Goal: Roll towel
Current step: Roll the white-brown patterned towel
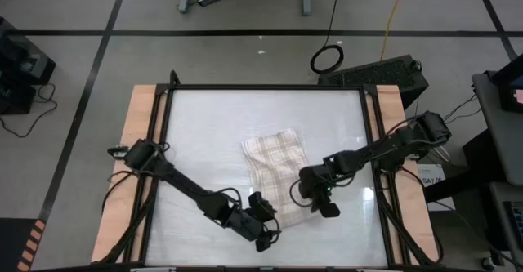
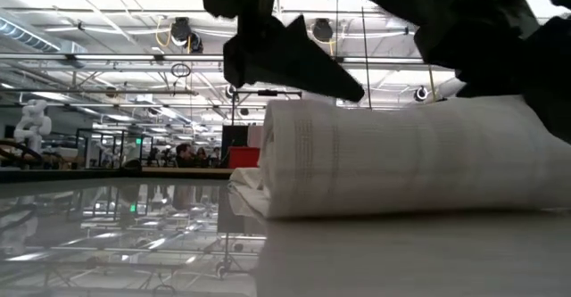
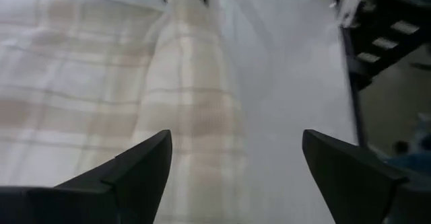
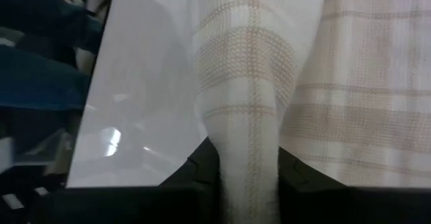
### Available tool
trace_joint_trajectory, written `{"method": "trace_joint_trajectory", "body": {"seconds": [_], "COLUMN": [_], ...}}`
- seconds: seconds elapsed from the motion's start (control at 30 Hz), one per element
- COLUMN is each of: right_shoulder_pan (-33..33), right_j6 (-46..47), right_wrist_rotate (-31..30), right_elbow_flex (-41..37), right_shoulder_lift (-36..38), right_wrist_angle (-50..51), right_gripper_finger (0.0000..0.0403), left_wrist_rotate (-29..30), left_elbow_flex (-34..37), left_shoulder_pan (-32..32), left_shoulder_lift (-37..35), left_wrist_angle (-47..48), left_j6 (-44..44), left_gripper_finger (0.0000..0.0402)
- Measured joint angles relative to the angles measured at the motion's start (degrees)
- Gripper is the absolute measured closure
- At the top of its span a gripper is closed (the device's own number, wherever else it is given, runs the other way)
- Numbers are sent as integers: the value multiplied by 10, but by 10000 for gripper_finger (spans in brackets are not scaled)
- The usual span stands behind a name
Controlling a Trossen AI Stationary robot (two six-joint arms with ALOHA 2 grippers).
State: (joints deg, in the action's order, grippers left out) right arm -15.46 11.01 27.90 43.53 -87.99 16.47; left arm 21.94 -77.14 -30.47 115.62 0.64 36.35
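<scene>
Plaid towel (image 1: 275, 162) on glossy white table (image 1: 212, 133), both end effectors at its near edge.

The glossy white rectangular table top (image 1: 212, 133) is framed by a black metal rim, with light wooden side boards (image 1: 137, 141) along its left and right edges. Beyond the far edge, a black coiled cable ring (image 1: 327, 58) lies on the grey floor.
</scene>
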Motion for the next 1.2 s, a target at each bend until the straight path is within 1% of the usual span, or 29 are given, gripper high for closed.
{"method": "trace_joint_trajectory", "body": {"seconds": [0.13,0.27,0.33,0.6,0.67,0.77,0.9,0.97,1.07,1.2], "right_shoulder_pan": [22,37,43,58,58,58,57,57,54,46], "right_j6": [2,8,13,19,16,15,18,17,2,-24], "right_wrist_rotate": [28,55,56,56,55,55,54,49,36,-4], "right_elbow_flex": [-2,-15,-21,-23,-23,-23,-23,-23,-23,-10], "right_shoulder_lift": [0,0,0,0,0,0,0,0,2,21], "right_wrist_angle": [-1,-4,-4,-17,-17,-16,-12,-10,-3,49], "right_gripper_finger": [348,349,349,349,349,348,342,334,313,260], "left_wrist_rotate": [7,5,-14,-16,-39,-56,-59,-76,-112,-160], "left_elbow_flex": [0,0,-1,0,0,-1,-1,-1,-1,-1], "left_shoulder_pan": [6,10,13,14,19,29,41,49,60,78], "left_shoulder_lift": [1,7,19,50,53,52,50,49,48,46], "left_wrist_angle": [5,39,38,48,54,61,64,64,64,61], "left_j6": [-26,-24,-24,-23,-24,-8,11,23,24,36], "left_gripper_finger": [61,60,60,61,70,106,182,220,273,327]}}
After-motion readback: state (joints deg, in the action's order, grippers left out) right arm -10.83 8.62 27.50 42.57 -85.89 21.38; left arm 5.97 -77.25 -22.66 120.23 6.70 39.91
